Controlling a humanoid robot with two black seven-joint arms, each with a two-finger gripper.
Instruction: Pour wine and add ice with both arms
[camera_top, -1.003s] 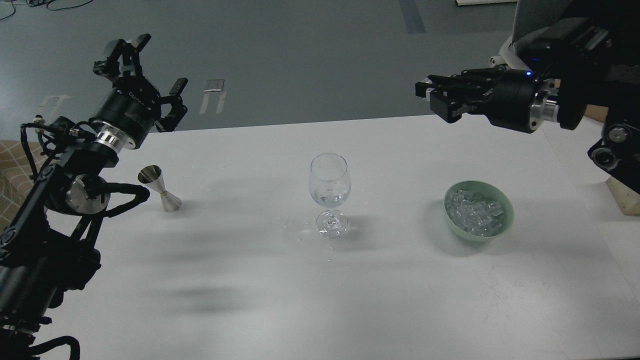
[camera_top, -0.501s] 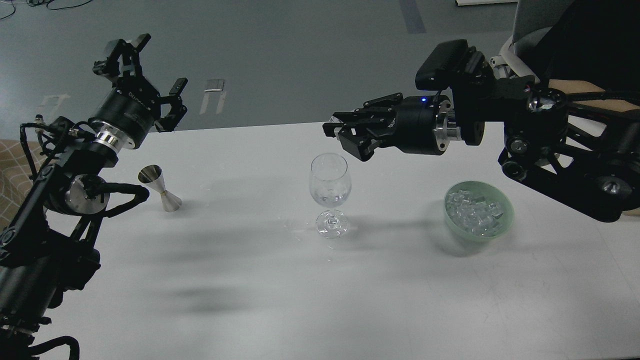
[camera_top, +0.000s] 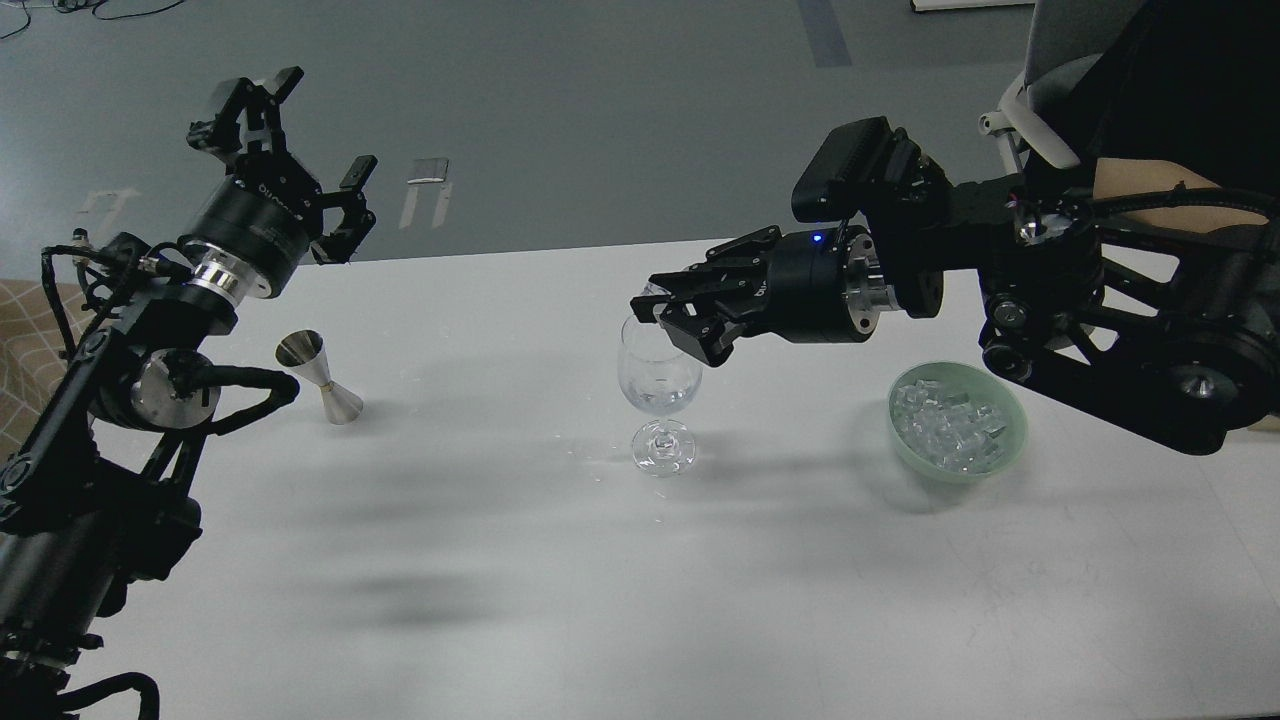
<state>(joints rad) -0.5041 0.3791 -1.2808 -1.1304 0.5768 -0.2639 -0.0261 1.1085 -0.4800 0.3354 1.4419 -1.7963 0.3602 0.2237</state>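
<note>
Head view, frame centre: right gripper (camera_top: 668, 318), fingers pinched narrow on what looks like 1 ice cube, hovers over the wine glass (camera_top: 658, 385) rim for dropping; left gripper (camera_top: 283, 150) spread wide, upper left.

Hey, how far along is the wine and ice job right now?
Done: the wine glass seems to hold some clear liquid. In hand: the right gripper is at the glass rim, apparently holding ice there. Left: ice fills the green bowl; the left gripper is raised, jaws open, above the jigger.

Left tool (camera_top: 290, 150) spread, right tool (camera_top: 672, 318) pinched.
</note>
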